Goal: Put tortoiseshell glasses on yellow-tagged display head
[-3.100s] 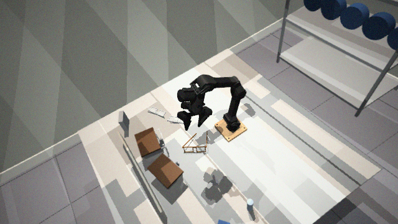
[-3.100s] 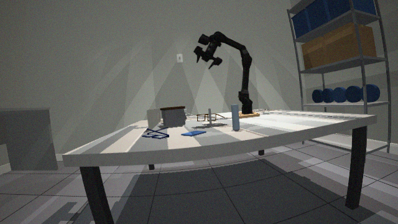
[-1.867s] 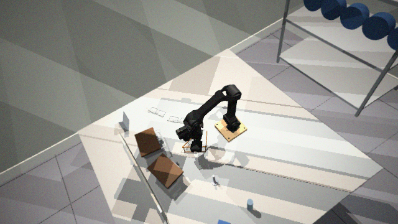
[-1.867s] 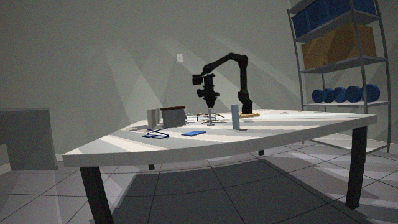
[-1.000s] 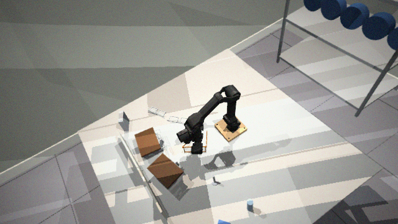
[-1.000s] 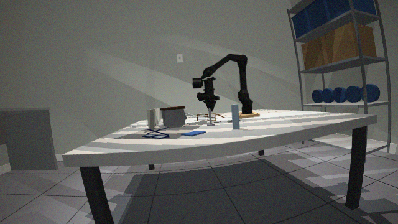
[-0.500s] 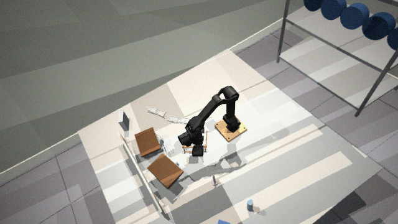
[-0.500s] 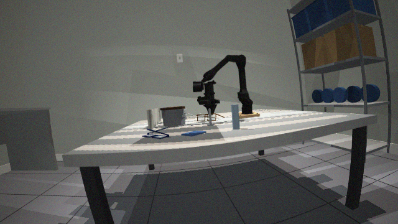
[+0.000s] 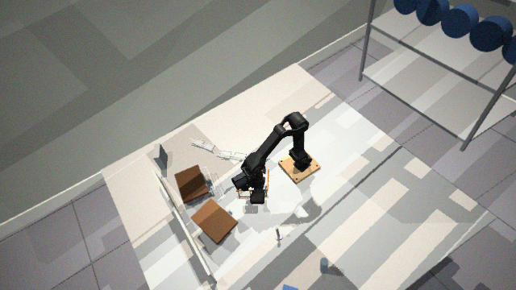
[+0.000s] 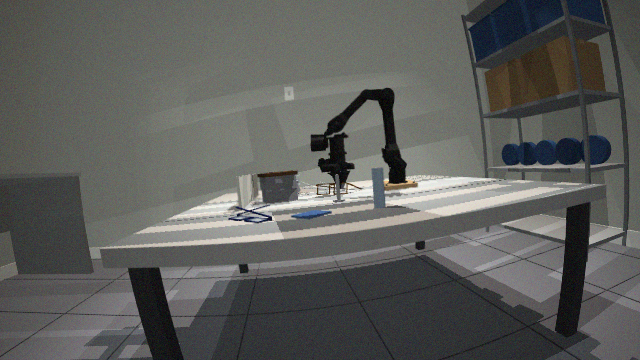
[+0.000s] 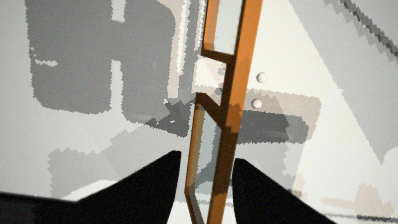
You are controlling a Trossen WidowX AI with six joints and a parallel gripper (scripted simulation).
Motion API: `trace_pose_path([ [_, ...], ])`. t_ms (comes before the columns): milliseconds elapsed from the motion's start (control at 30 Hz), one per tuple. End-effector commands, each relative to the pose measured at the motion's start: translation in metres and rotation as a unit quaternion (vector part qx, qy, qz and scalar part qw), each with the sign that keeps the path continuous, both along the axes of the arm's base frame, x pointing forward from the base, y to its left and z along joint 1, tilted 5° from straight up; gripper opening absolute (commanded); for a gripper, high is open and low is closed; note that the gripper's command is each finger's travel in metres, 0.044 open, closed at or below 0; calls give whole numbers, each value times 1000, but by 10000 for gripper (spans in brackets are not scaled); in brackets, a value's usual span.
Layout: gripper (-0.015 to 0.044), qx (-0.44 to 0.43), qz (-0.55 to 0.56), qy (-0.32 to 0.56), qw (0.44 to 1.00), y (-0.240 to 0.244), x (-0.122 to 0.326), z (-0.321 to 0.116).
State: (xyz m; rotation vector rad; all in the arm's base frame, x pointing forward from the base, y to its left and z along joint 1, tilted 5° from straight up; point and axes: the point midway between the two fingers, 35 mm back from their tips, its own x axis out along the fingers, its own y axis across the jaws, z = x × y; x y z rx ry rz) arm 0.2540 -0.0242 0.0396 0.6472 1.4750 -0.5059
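Observation:
The tortoiseshell glasses (image 9: 268, 180) (image 11: 242, 75) show orange-brown, low over the table under the arm. In the wrist view their front runs between my fingertips. My gripper (image 9: 257, 196) (image 10: 342, 186) (image 11: 206, 163) is partly open, with a gap on each side of the rim. Two display heads with brown tops stand to the left in the top view: one head (image 9: 191, 184) further back, the other head (image 9: 214, 221) nearer the front. One head (image 10: 280, 188) shows as a grey block in the exterior view. I cannot make out the yellow tag.
A long pale panel (image 9: 183, 227) stands to the left of the heads in the top view. Pale glasses (image 9: 202, 144) lie near the back edge. A small post (image 9: 278, 234) (image 10: 337, 187), a light blue cylinder (image 9: 324, 266) (image 10: 378, 187), a blue pad (image 10: 312, 214) and dark blue glasses (image 10: 257, 219) are towards the front.

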Motion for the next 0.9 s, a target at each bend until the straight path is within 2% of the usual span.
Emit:
trace_pose_path([
  [0,120,-1,-2,2,1000,-2,-2,-2],
  [167,120,-1,-2,2,1000,-4,-5,-2],
  [767,0,0,-2,1,1000,-2,-2,-1],
  [867,0,0,-2,1,1000,-2,-2,-1],
])
